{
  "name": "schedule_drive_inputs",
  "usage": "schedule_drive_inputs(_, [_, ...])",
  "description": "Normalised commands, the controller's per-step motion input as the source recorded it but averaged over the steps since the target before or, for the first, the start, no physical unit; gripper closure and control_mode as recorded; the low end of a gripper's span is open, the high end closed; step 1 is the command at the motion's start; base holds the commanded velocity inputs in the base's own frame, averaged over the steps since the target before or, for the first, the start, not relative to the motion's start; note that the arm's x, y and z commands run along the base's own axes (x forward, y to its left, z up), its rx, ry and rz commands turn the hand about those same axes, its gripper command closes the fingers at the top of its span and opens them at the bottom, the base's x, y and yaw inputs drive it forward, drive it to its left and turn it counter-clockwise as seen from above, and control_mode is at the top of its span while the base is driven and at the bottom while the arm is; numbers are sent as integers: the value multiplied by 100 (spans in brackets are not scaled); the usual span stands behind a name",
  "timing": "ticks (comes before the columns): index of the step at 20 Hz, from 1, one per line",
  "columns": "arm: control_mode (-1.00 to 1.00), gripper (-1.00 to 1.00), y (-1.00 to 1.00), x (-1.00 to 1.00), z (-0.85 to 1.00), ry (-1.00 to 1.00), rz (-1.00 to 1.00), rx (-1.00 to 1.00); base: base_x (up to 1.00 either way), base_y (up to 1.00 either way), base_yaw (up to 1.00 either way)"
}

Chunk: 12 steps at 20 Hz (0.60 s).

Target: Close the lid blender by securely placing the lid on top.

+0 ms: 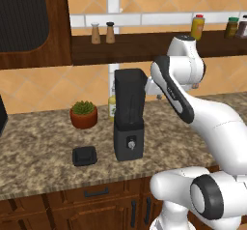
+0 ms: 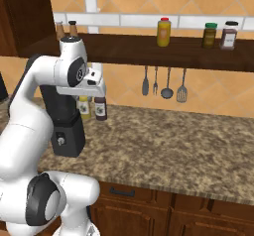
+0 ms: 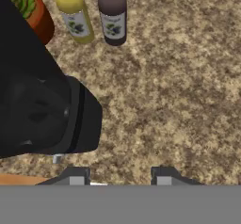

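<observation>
Small flat black squarish lid (image 1: 84, 156) on surface (image 1: 43, 147), well apart from pincer (image 3: 117, 173), parted, empty, beside open-topped blender (image 1: 129, 114).

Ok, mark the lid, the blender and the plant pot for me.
lid (image 1: 85, 156), left base view, middle of its flat top, lying on the counter.
blender (image 1: 129, 144), left base view, front of the grey base near the knob.
plant pot (image 1: 84, 118), left base view, terracotta wall below the leaves.
</observation>
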Motion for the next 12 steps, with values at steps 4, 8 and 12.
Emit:
schedule_drive_inputs(4, [-100, -100, 3, -30, -3, 0, 0, 0, 0, 0, 0])
schedule_drive_inputs(8, [-100, -100, 15, -82, -10, -13, 0, 0, 0, 0, 0])
schedule_drive_inputs(12, [-100, -100, 1, -100, 5, -36, 0, 0, 0, 0, 0])
